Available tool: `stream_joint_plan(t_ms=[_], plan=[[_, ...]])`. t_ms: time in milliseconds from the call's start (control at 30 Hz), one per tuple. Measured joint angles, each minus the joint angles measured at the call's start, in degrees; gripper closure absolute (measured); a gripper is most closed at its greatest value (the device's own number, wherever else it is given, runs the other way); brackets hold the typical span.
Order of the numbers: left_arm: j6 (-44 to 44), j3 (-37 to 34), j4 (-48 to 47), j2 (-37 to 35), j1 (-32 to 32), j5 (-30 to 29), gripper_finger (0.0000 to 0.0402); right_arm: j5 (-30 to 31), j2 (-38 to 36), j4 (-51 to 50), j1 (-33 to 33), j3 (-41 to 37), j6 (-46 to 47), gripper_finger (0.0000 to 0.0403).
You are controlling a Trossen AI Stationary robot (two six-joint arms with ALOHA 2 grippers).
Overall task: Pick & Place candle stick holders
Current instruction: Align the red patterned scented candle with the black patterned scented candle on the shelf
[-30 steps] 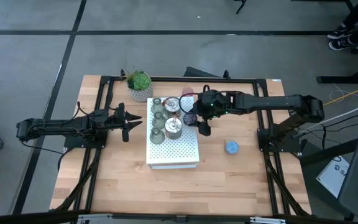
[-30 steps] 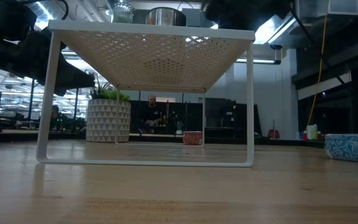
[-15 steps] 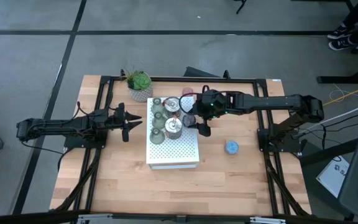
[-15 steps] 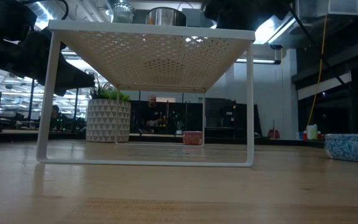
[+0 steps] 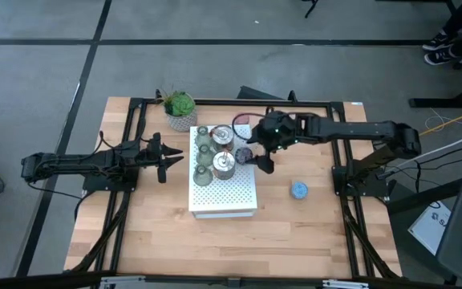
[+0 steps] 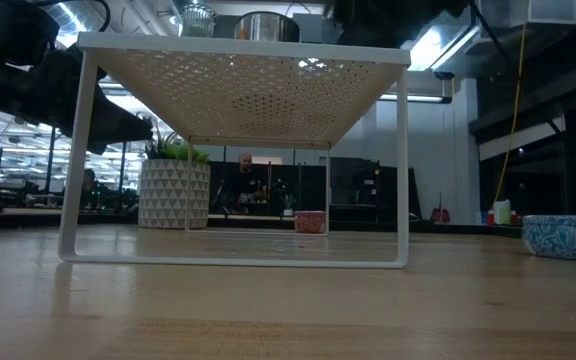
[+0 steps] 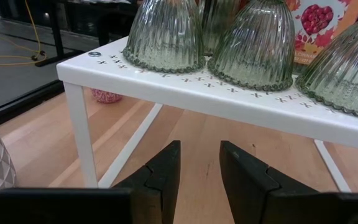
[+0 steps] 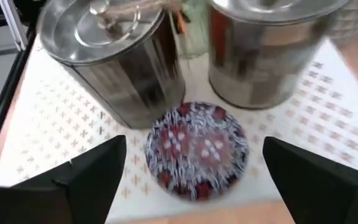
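Seen from above, the right gripper [image 5: 261, 160] hangs with its fingers spread wide over the right-hand edge of the large white perforated stand in mid-tabletop [image 5: 215, 241]. Its wrist camera looks down between those parted fingers [image 8: 86, 174] on the purple candle stick holder [image 8: 196, 149], a small round piece with a red-and-white speckled pattern, sitting free on the stand top just in front of two round silvery metal holders [image 8: 114, 56], one of them lidded with a knob. Three olive-green ribbed glass holders [image 7: 166, 34] stand in a row along the stand's left side. The pink holder [image 5: 241, 120] rests on the tabletop behind the stand, and the blue holder [image 5: 298, 190] sits alone on the wood to the right, well apart from the stand. The left gripper [image 7: 197, 177] waits level with the tabletop to the left of the stand, its fingers slightly parted and holding nothing. A green plant in a white patterned pot [image 5: 180, 110] stands at the back left corner.
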Motion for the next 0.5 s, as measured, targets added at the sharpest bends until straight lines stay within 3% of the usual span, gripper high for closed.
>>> stream_joint_plan(t_ms=[167, 500], plan=[[0.0, 0.0, 0.0, 0.0, 0.0, 0.0, 0.0294, 0.1, -0.3, -8.8, -1.6, 6.6, -2.2, 0.0024], [0.0, 0.0, 0.0, 0.0, 0.0, 0.0, 0.0294, 3.2, -0.3, -3.2, -2.4, 7.9, -8.1, 0.0024]])
